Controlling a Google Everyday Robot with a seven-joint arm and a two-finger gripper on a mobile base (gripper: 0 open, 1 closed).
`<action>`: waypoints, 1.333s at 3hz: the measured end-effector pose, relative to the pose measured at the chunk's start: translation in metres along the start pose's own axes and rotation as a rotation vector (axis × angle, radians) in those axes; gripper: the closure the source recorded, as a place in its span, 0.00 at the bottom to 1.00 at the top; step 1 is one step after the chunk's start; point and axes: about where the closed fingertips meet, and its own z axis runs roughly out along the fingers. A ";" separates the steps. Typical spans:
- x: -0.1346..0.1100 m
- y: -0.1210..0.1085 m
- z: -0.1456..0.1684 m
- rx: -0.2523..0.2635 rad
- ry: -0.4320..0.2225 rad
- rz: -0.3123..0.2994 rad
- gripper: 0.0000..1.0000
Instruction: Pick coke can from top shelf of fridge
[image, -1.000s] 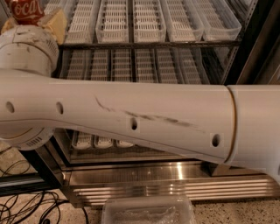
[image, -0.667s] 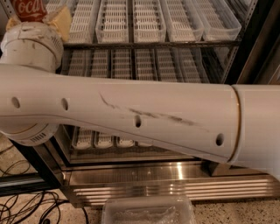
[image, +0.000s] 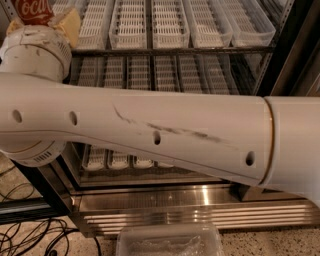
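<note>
Arm link (image: 150, 135): broad off-white tube, matte finish. Small dark round holes (image: 73, 118) run in a row along it; grey-black scuff streaks (image: 175, 131) mark its middle. Thin tan seam ring (image: 271, 145) sits at the end far from the wrist joint (image: 35, 52). Wrist joint: round off-white casing, scratched, with ribbed vent slots. Rounded housing (image: 32, 152) below the wrist joint, slotted underneath. Gripper (image: 42, 22) just above the wrist joint, tan parts showing.

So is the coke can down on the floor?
No, the can is at the top left by the top shelf, with the gripper's fingers on either side of it.
</note>
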 end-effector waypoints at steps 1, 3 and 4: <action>0.004 0.012 0.000 -0.028 0.015 0.007 0.30; -0.001 0.038 0.028 -0.062 -0.001 0.020 0.31; 0.001 0.035 0.033 -0.051 0.005 0.020 0.30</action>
